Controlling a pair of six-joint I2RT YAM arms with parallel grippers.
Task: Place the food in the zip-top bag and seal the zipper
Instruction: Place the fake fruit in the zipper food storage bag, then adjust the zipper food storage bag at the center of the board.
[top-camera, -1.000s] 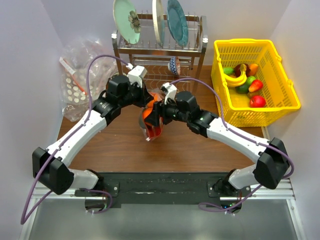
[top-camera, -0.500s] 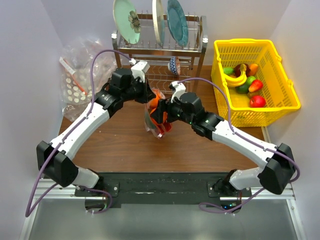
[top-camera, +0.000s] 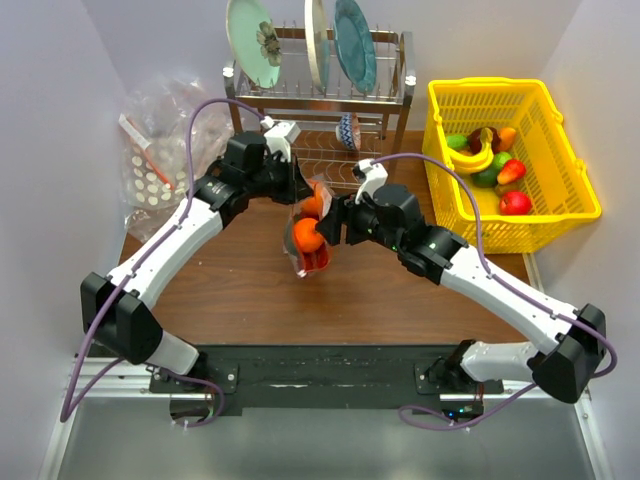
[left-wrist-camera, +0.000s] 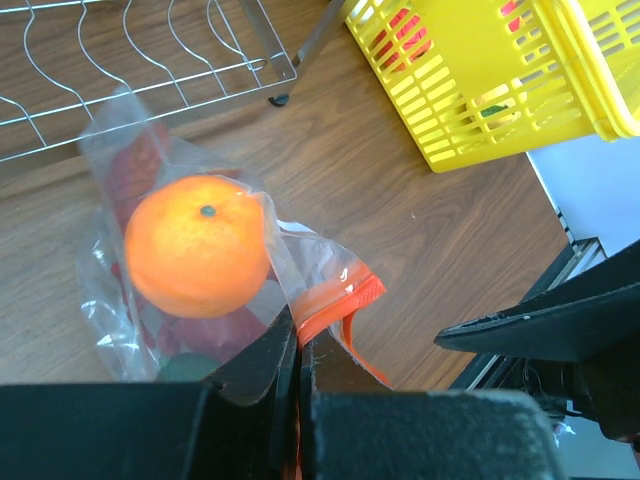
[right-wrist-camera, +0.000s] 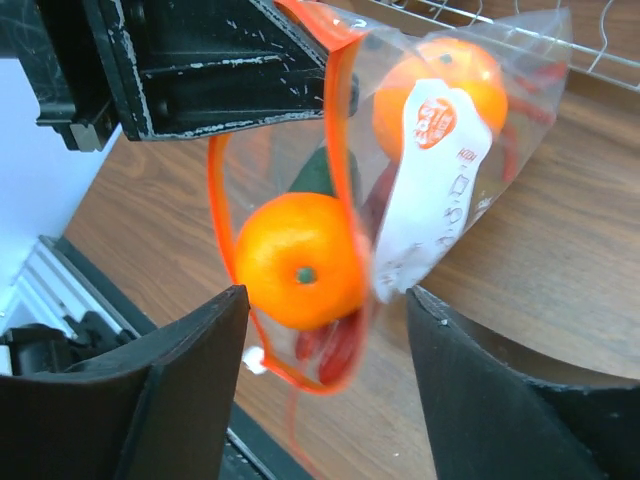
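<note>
**Twin white-and-black jointed arms trailing purple cables**

The left arm (top-camera: 185, 240) and the right arm (top-camera: 500, 290) are each built of smooth white shell links between bulky matte black joint housings (top-camera: 118, 328). A thin purple cable (top-camera: 187, 150) loops along each arm. A small white camera block (top-camera: 283, 133) sits at each wrist. Both bases mount on a black plate (top-camera: 320, 365) set on a silver rail. The left gripper (left-wrist-camera: 297, 390) has flat black fingers (left-wrist-camera: 265, 350), scratched pale along their edges. The right gripper (right-wrist-camera: 325, 305) has broad, curved black ones.
</note>
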